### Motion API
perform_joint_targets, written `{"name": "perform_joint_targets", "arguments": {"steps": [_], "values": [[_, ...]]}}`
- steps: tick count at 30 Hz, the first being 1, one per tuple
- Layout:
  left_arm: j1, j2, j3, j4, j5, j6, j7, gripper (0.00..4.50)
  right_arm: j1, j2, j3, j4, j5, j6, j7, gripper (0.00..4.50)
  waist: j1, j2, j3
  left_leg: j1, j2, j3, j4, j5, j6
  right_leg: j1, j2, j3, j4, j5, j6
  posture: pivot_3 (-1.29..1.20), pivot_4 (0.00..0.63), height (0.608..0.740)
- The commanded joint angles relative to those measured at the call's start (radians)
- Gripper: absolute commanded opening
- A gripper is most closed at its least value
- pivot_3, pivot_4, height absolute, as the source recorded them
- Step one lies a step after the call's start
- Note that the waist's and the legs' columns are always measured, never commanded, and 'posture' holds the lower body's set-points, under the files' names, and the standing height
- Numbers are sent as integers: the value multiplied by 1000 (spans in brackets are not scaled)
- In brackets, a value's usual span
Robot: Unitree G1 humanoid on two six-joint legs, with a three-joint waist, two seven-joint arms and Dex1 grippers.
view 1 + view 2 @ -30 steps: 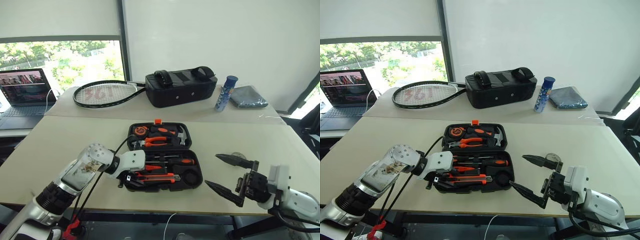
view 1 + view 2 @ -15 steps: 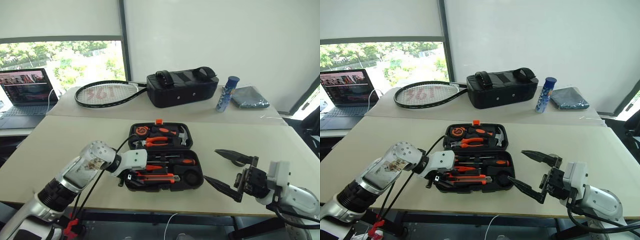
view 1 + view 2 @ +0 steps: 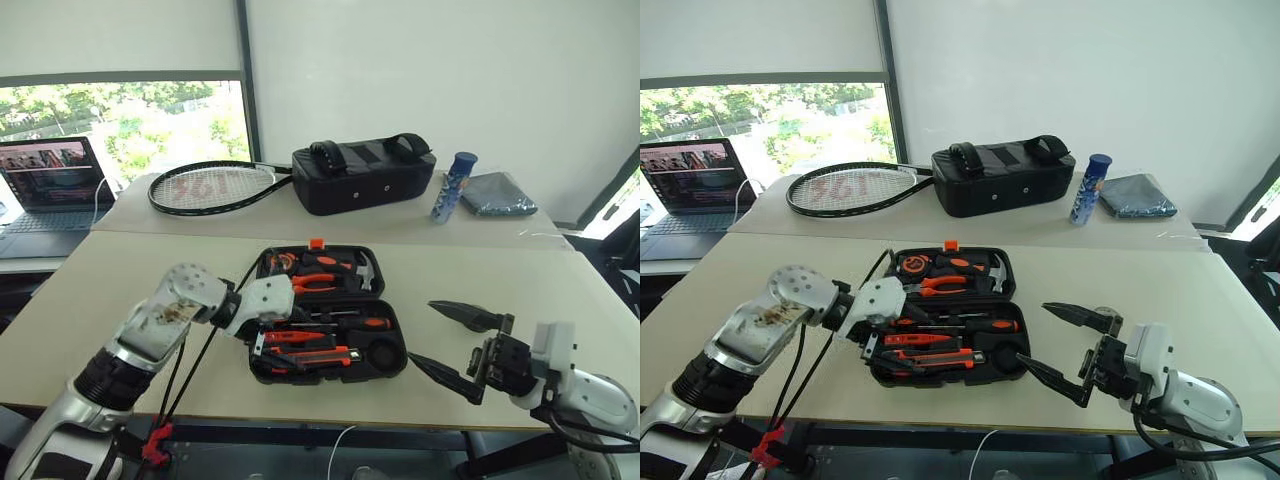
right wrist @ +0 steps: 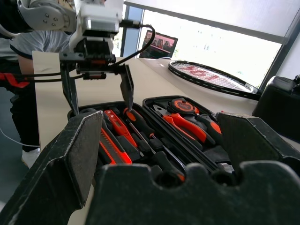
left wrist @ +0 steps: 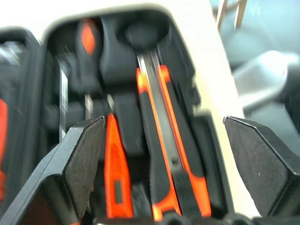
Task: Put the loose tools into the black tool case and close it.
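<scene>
Black tool case (image 3: 330, 330) lies open at centre frame, tools slotted inside; left pincer (image 4: 96, 89) hovers spread above it, empty. Right pincer (image 3: 455, 345) gapes empty at lower right.

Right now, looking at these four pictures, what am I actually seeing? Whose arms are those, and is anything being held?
The arms belong to a humanoid robot. Two pictures come from cameras in its head, looking down over its arms. The other two come from a small camera on each wrist, looking along that arm's two black fingers.

On the table lies an open black tool case with orange-and-black tools in its moulded slots, among them a long utility knife and a screwdriver. The left pincer hangs open just above the case's near left corner, holding nothing. The right pincer is open too, empty, off to the case's right.

On the farther table sit a racket, a black bag, a blue can, a folded cloth and a laptop.
</scene>
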Motion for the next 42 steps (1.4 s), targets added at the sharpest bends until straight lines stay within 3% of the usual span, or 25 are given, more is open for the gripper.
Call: {"name": "perform_joint_targets", "arguments": {"steps": [1, 10, 21, 25, 34, 42], "values": [[8, 4, -18, 56, 42, -84, -3, 3240, -9, 5, -7, -13, -2, -32, 4, 4500, -1, 0, 0, 0, 0, 0, 0, 0, 0, 0, 0, 0, 0, 0, 0, 0, 150, 740], [66, -4, -79, 69, 67, -108, -25, 33, 3, 0, -13, -27, -3, -28, -2, 4500, 0, 0, 0, -1, 0, 0, 0, 0, 0, 0, 0, 1, 0, 0, 0, 0, 150, 740], [76, -61, -143, 128, 177, -124, 53, 33, 2, -9, -16, -45, 5, -12, -10, 4500, 1, 1, -1, 0, 0, 0, 2, 0, 0, 1, 0, 1, 0, 1, 1, 0, 150, 740], [75, -97, -148, 138, 182, -65, 84, 33, 1, -9, -12, -52, 6, -7, -15, 4500, 2, 3, -2, 0, -1, 0, 6, 0, 0, 2, 0, 2, 1, 2, 2, 0, 150, 740], [117, -70, -191, 161, 197, 79, 87, 33, -1, -8, -11, -60, 7, 0, -25, 4500, -7, 7, -4, 4, -2, 0, 7, 1, 2, 6, 1, 6, 0, 1, -3, 0, 150, 740], [129, -121, -91, 151, 129, -40, 120, 33, 7, -11, -21, -60, 8, -1, -27, 4500, -4, 9, -5, 15, -2, 0, 6, 1, 2, 17, 0, 6, -2, 0, -4, 0, 150, 740]]}}
